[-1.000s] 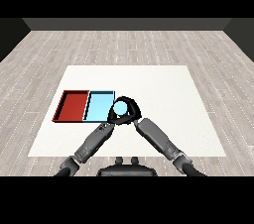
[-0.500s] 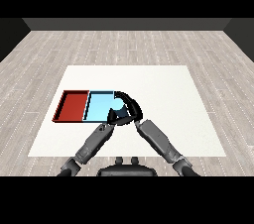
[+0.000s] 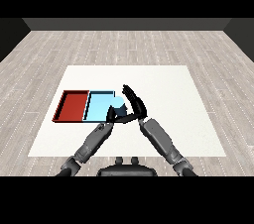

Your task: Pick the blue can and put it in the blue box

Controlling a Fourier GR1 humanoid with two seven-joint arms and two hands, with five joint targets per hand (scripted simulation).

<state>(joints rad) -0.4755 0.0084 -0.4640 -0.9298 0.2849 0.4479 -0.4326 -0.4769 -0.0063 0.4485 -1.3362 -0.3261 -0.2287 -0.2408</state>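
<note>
The light blue can [image 3: 119, 102] is at the right rim of the light blue tray [image 3: 98, 108]; I cannot tell whether it rests on anything there or is held by my left hand. My right hand [image 3: 135, 105] is right beside the can on its right. Its fingers stretch up and away from the can, with the thumb reaching low toward the can's base. My left hand [image 3: 110, 116] is at the tray's front right corner, by the can. The right thumb partly overlaps it.
The red tray [image 3: 73, 105] lies against the blue tray's left side. Both trays sit on the left half of the white table [image 3: 168, 94], whose edges run around the work area with wooden floor beyond.
My right hand let go of the can and began to draw away to the right. Its fingers, curled round the can before, have straightened away from it. The left hand barely moved.
</note>
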